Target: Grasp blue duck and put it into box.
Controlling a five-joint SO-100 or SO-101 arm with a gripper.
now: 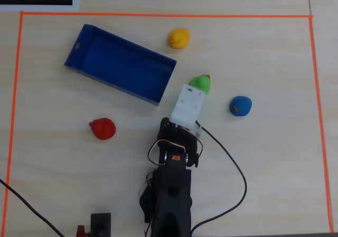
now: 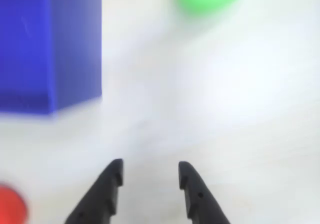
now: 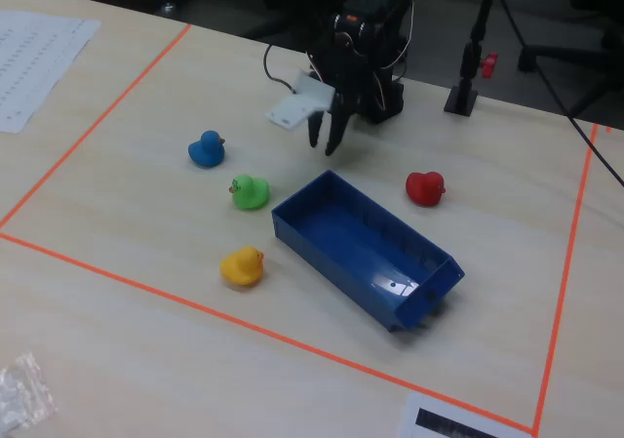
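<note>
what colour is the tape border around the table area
Orange: the thin tape border shows best in the overhead view.

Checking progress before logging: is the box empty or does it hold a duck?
Empty. The box shows only bare blue floor in the overhead and fixed views; the blue duck sits outside on the table.

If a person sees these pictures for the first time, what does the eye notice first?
The dark-blue box stands out first, lying empty and at an angle inside the orange tape border. Four bright ducks sit around it: yellow, green, blue and red. The black arm's pincer hangs open over bare table near the box, holding nothing.
</note>
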